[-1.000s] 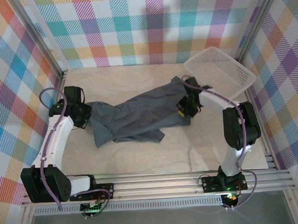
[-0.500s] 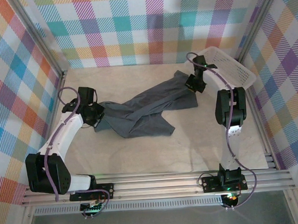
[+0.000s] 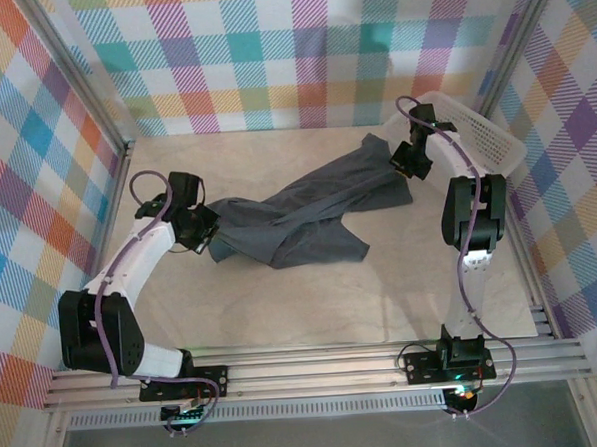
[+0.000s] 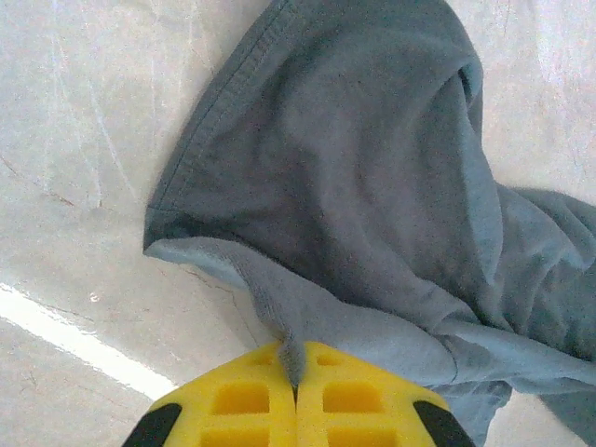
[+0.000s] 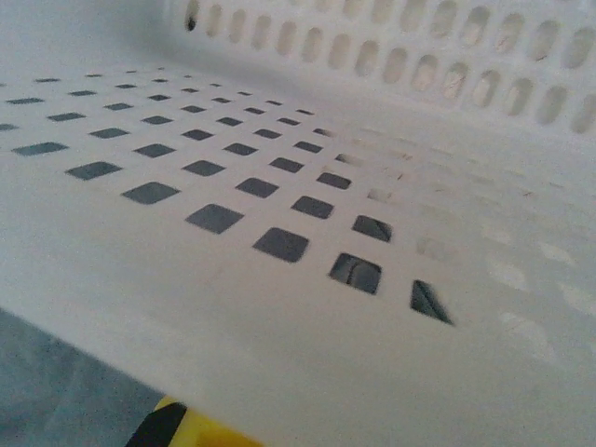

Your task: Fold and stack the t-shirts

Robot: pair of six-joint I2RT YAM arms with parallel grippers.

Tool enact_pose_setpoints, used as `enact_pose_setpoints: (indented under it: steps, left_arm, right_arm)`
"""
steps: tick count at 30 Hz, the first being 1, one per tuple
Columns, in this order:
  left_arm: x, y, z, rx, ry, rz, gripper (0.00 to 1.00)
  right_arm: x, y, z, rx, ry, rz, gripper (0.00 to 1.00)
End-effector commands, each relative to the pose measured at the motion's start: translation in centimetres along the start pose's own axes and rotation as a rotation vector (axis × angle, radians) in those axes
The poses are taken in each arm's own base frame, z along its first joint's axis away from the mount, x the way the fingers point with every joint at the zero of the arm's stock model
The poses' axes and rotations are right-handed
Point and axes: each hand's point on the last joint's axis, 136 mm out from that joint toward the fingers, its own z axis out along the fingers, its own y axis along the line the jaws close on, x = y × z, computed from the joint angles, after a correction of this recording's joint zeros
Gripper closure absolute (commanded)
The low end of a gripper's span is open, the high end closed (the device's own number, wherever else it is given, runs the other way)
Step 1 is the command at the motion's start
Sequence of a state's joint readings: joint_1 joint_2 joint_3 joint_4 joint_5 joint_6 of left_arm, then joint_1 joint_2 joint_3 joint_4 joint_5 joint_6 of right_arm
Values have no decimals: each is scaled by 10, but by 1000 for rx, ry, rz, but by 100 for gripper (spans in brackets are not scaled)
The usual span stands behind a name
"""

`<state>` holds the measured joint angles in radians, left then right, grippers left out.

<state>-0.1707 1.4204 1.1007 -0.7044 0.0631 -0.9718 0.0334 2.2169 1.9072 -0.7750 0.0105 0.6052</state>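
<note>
left gripper clamped on t-shirt hem — right gripper closed, pinching its far end, beside basket

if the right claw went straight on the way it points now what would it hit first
The grey t-shirt on the table: it lies straight ahead of the right claw, seemingly very close, though depth is unclear.

Pale table bears a grey t-shirt (rumpled) and white basket.

Grey t-shirt btwn L pincer & R pincer
</note>
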Motion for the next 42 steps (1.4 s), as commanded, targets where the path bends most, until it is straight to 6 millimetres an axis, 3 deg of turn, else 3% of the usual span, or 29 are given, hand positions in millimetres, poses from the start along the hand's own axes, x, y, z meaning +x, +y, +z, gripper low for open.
enact_pose_setpoints:
  steps: [1,4,10,16,20,23,26,32,34,37,39,42]
  left_arm:
    - [-10,-4,-18,-20,-57,30,100]
    - [-24,-4,-42,-39,-144,28,100]
    - [-55,-38,-102,65,-300,38,100]
    - [-94,-89,-174,254,-445,-11,100]
    - [-124,-120,-238,399,-560,-48,100]
    - [-138,-135,-296,522,-667,-67,100]
    - [-139,-136,-353,642,-773,-85,100]
    - [-124,-102,-458,838,-976,-148,100]
    - [-121,-96,-481,860,-1021,-149,100]
    - [-123,-110,-488,857,-1003,-110,100]
    - [-130,-129,-462,824,-933,-93,100]
    - [-142,-158,-399,735,-786,-76,100]
  right_arm:
    - [-12,34,-39,-107,-80,-65,100]
    - [2,57,-72,-162,-124,-92,100]
    - [16,78,-161,-301,-239,-48,100]
    - [-3,114,-261,-514,-389,-86,100]
    - [-20,135,-338,-673,-538,-111,100]
    - [-25,136,-395,-759,-666,-119,100]
    - [-20,127,-450,-829,-802,-124,100]
    - [8,86,-533,-913,-1032,-104,100]
    - [14,80,-549,-931,-1056,-99,100]
    - [15,89,-548,-967,-1017,-111,100]
    - [10,100,-533,-978,-959,-109,100]
    - [3,123,-498,-1005,-835,-130,100]
